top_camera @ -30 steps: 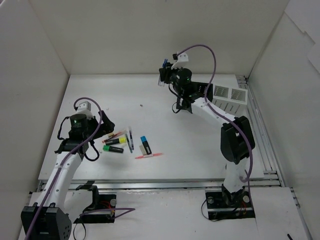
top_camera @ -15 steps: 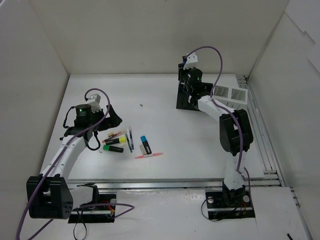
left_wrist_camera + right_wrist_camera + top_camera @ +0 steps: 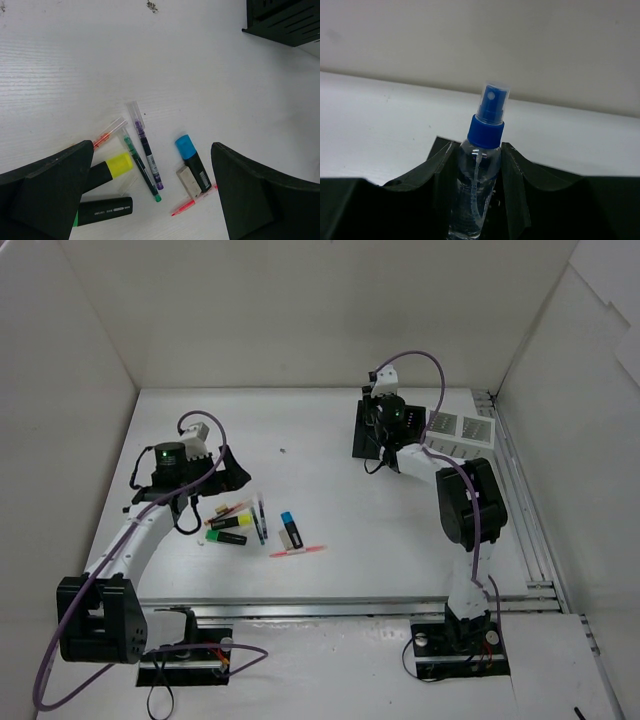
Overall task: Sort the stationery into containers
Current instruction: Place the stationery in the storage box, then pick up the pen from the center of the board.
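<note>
Bottle point(image 3: 481, 185), clear with blue cap, upright and clamped between the fingers of the right gripper point(image 3: 476, 145), at the black box point(image 3: 285, 20) by the worktop's point(image 3: 330, 490) far edge, right of centre. Left gripper point(image 3: 151, 150) hangs spread wide above the yellow highlighter point(image 3: 112, 167) and pens point(image 3: 145, 150), toward the near-left corner.

no text can be read — the green highlighter point(image 3: 102, 211) bears pale print on its dark barrel, too small to make out.
</note>
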